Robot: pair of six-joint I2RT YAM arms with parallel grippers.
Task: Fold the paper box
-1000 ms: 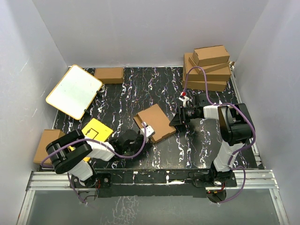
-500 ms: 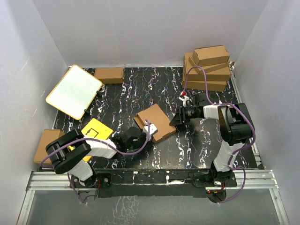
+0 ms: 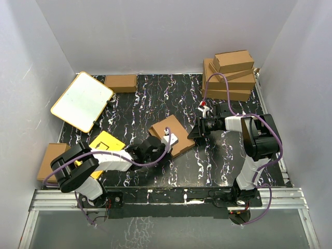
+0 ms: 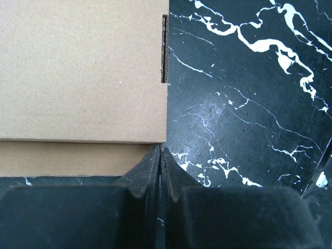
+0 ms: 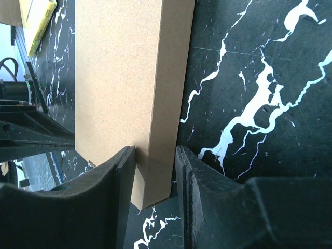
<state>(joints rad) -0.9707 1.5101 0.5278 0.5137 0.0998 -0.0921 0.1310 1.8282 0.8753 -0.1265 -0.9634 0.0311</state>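
The paper box point(image 3: 173, 134) is a thin, closed brown cardboard mailer lying flat in the middle of the black marbled table. My right gripper point(image 3: 193, 133) has its fingers either side of the box's right corner, one finger on the top face point(image 5: 111, 78) and the other against the thin side wall point(image 5: 171, 104), not yet shut on the box point(image 5: 155, 155). My left gripper point(image 3: 167, 140) is shut with nothing in it. Its closed fingertips point(image 4: 161, 151) press against the box's near edge point(image 4: 78, 155), right at a corner next to a slit point(image 4: 165, 49).
A stack of brown boxes point(image 3: 231, 75) stands at the back right, and one box point(image 3: 121, 83) lies at the back. A white board with an orange rim point(image 3: 82, 101) leans at the left. The yellow card point(image 3: 107, 144) and a brown box point(image 3: 49, 161) lie by the left arm.
My left gripper has turned a little at the box's near edge. The right gripper has closed a little on the box corner.
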